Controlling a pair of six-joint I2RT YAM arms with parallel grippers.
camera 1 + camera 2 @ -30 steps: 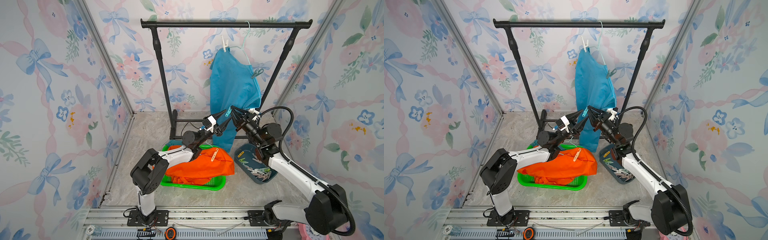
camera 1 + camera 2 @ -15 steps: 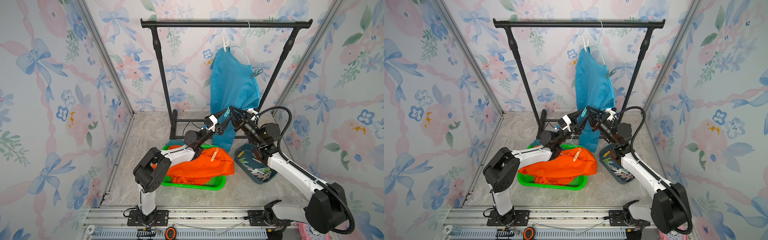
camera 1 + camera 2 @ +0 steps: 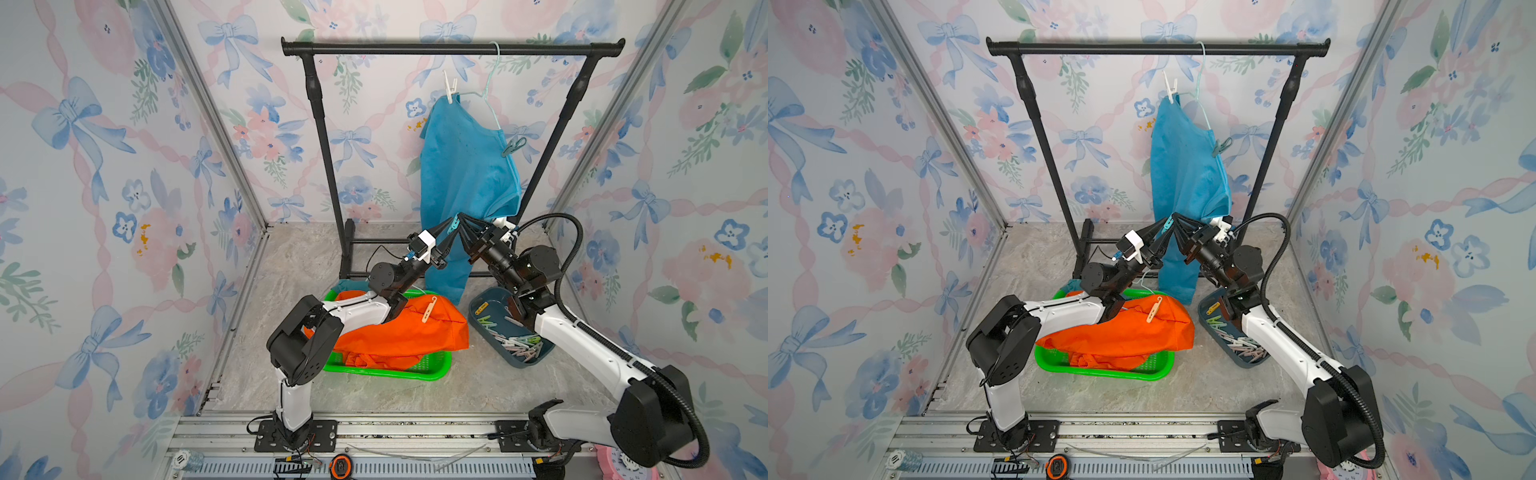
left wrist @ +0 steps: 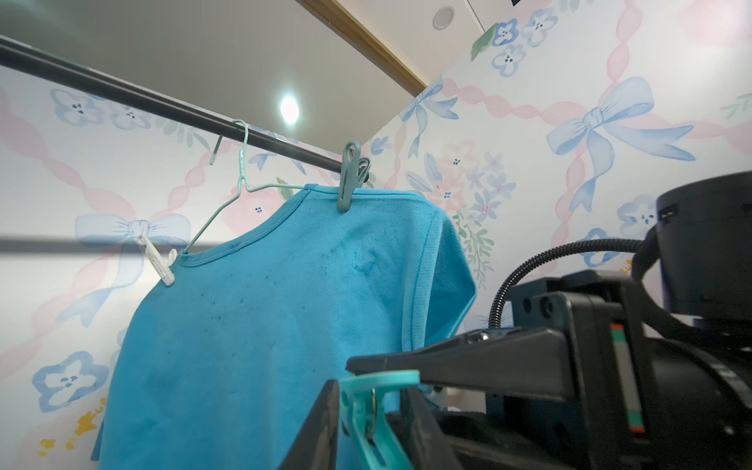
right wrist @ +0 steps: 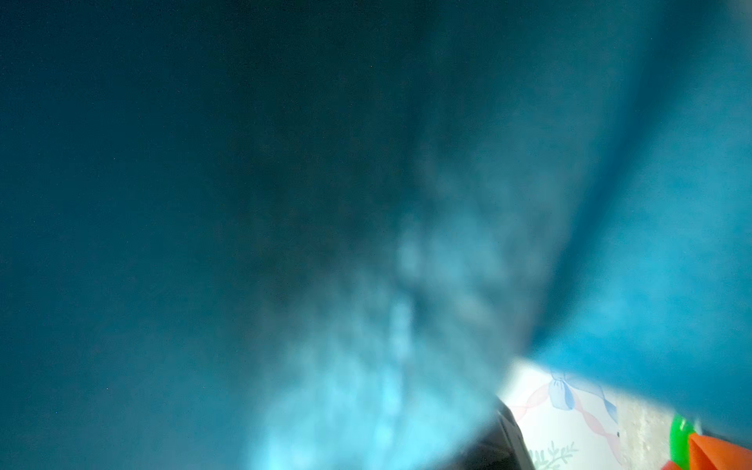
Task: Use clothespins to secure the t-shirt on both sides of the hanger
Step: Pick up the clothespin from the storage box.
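1. Blue t-shirt (image 3: 461,174) hung on the wire hanger (image 4: 240,179) from the rack rail (image 3: 415,49). A white clothespin (image 3: 449,87) sat on one shoulder and a green clothespin (image 3: 513,146) on the other.
2. Both arms met low in front of the shirt, with a teal clothespin (image 4: 358,407) between them.
3. Right gripper (image 3: 461,217): fingers pinched to a point and looked closed on one end of the pin.
4. Left gripper (image 4: 369,386): fingers stood either side of the pin body. Could not tell whether they squeezed it or only bracketed it.
5. Right wrist view was all blurred blue cloth, no help.
6. Spare clothespins (image 3: 519,343) lay in the dark tray (image 3: 521,364) on the surface. It sat beside the green basket (image 3: 395,371) holding an orange garment (image 3: 407,332).
7. Handling, judged:
   - Pin was light, stiff, smooth plastic with a spring, and likely to twist or pop out if pinched off-centre.
   - Best held by the handle ends behind the spring, so the mouth opens.
   - Shirt was soft and thin and would slide on the thin wire.
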